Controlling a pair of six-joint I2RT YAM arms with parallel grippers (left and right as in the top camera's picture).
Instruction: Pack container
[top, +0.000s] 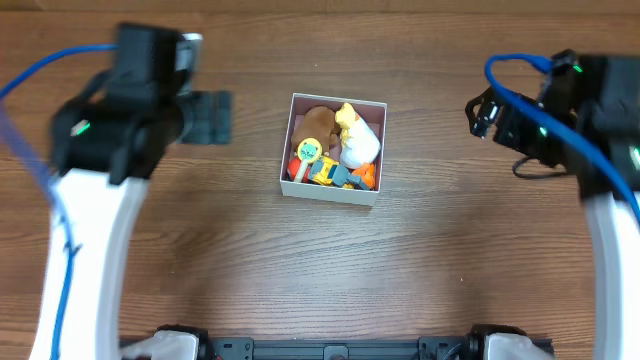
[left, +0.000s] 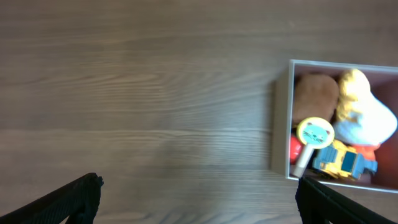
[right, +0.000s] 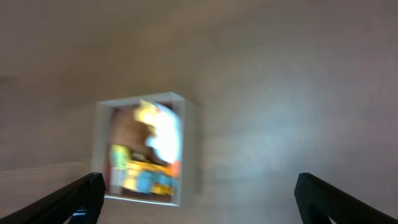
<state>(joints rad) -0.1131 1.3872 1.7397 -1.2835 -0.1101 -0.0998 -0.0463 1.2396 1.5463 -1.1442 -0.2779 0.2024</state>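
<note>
The container (top: 288, 186), a square white box with a pink inside, sits at the table's middle. It holds a brown plush (top: 315, 124), a white and yellow plush (top: 357, 138), a round cat-face tag (top: 309, 151), and a yellow and blue toy (top: 330, 173). My left gripper (top: 212, 116) is open and empty, raised to the left of the container. My right gripper (top: 480, 112) is open and empty, raised to the right of it. The left wrist view shows the container (left: 281, 124) at the right, beyond open jaws (left: 199, 198). The right wrist view is blurred; the container (right: 189, 149) lies lower left, jaws (right: 199, 198) wide apart.
The wood table (top: 200, 240) runs around the container on all sides. Blue cables (top: 515, 70) loop off both arms. The arm bases (top: 330, 348) stand at the near edge.
</note>
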